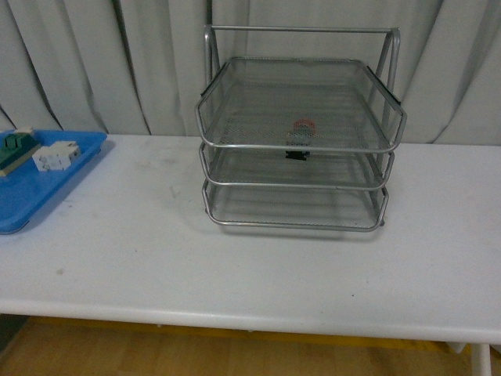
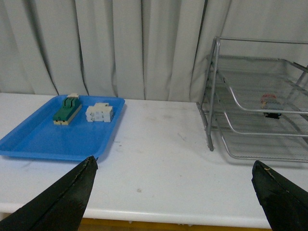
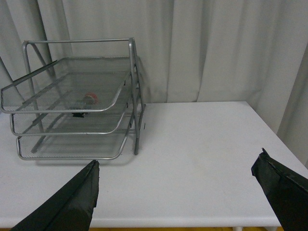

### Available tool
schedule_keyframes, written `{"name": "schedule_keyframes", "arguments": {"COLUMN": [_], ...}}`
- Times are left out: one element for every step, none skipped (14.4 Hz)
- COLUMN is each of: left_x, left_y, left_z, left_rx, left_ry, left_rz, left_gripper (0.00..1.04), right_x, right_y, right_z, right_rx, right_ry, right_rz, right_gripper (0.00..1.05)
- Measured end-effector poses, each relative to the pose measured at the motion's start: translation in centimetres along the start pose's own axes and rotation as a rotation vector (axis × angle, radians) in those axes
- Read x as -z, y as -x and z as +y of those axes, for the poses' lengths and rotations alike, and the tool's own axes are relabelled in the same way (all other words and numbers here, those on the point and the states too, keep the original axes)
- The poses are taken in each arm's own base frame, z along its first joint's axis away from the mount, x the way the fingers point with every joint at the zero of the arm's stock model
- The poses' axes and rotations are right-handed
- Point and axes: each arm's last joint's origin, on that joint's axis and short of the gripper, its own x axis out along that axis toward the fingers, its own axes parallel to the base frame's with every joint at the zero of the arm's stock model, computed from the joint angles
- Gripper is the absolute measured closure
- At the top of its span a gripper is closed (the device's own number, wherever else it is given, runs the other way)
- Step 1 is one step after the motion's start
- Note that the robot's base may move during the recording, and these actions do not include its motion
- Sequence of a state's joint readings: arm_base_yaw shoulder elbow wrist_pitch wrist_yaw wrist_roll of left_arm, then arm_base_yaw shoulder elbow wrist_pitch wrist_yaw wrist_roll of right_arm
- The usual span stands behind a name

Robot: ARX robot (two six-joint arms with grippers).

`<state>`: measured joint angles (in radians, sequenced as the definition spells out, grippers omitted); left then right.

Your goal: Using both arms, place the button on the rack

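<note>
White table (image 1: 258, 266), grey curtains (image 1: 70, 63) behind.

lighting even and diffuse in all three views, moderately bright, no hard glare. soft faint shadow on the table (image 1: 258, 266) beneath and just left of the rack (image 1: 297, 141). curtain (image 3: 202, 48) folds show gentle shading. front view slightly soft overall; the button (image 1: 302, 131) is hazy behind mesh. wrist views: near fingertips (image 2: 67, 197) read as dark, underexposed, blurred wedges. mild noise throughout.
</note>
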<state>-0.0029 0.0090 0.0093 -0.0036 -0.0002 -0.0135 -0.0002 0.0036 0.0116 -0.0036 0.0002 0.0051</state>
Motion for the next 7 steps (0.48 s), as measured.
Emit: {"name": "schedule_keyframes", "arguments": {"left_x": [0.0, 0.0, 0.0, 0.0, 0.0, 0.0, 0.0], "left_y": [0.0, 0.0, 0.0, 0.0, 0.0, 0.0, 0.0], "left_z": [0.0, 0.0, 0.0, 0.0, 0.0, 0.0, 0.0], "left_rx": [0.0, 0.0, 0.0, 0.0, 0.0, 0.0, 0.0], "left_ry": [0.0, 0.0, 0.0, 0.0, 0.0, 0.0, 0.0], "left_rz": [0.0, 0.0, 0.0, 0.0, 0.0, 0.0, 0.0], "left_gripper": [0.07, 0.07, 0.07, 0.07, 0.07, 0.07, 0.07], "right_x": [0.0, 0.0, 0.0, 0.0, 0.0, 0.0, 0.0], "right_y": [0.0, 0.0, 0.0, 0.0, 0.0, 0.0, 0.0], "right_z": [0.0, 0.0, 0.0, 0.0, 0.0, 0.0, 0.0], "right_rx": [0.0, 0.0, 0.0, 0.0, 0.0, 0.0, 0.0], "right_ry": [0.0, 0.0, 0.0, 0.0, 0.0, 0.0, 0.0], "right_rz": [0.0, 0.0, 0.0, 0.0, 0.0, 0.0, 0.0], "right_gripper": [0.06, 0.06, 0.06, 0.07, 0.07, 0.07, 0.07]}}
